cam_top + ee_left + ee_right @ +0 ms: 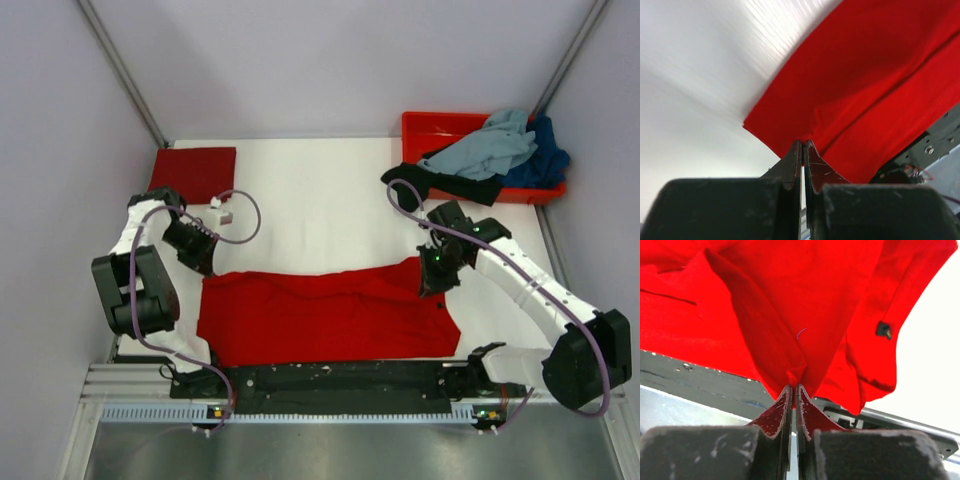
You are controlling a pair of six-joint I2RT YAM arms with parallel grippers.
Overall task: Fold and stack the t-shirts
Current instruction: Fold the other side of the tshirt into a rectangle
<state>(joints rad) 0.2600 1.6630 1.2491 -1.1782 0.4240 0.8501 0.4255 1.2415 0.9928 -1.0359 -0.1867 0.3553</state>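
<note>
T-shirt, bright red, tight in left pincer and right pincer.

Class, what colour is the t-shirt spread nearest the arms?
The t-shirt is bright red; top external view shows it best.

Shows soft matt cloth in the bright red t-shirt; smooth rigid plastic in the red-orange tray, far right corner; ribbed metal along the near-edge rail.
</note>
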